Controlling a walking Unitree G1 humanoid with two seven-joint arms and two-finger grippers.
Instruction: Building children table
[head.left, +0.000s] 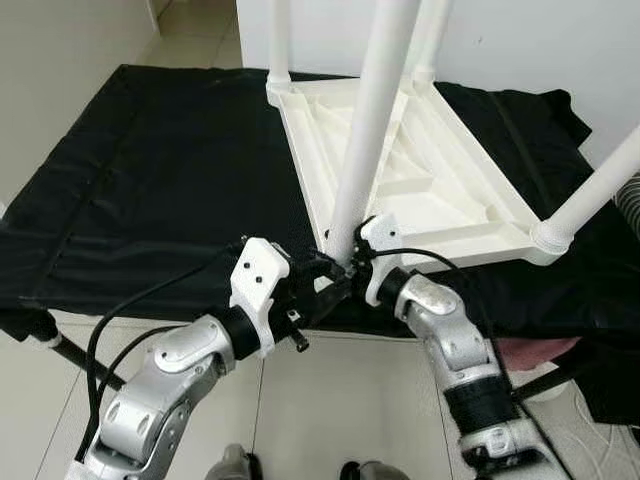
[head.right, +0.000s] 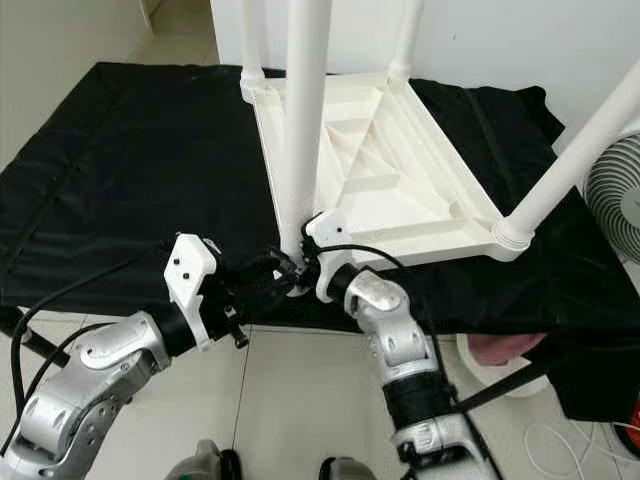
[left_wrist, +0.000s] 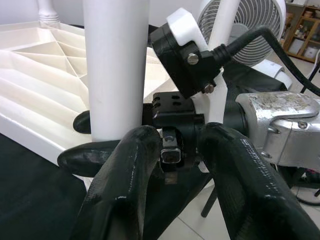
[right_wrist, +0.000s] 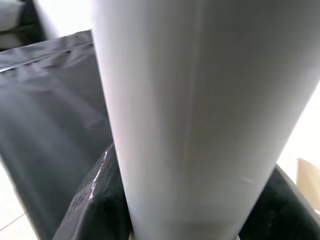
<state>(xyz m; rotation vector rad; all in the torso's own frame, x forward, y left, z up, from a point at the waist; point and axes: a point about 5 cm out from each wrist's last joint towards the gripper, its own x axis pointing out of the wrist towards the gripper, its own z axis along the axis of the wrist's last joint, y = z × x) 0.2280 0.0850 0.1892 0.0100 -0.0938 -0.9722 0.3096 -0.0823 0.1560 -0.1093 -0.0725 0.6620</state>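
Item: white plastic ribbed tabletop, upside down on black cloth, near white tube leg pinched at base by right gripper; left gripper spread beside; risk: leg prob. cross-threads if tilted.

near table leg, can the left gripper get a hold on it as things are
Probably not cleanly: the right gripper already clamps the near table leg at its base, and the left gripper sits in front of it.
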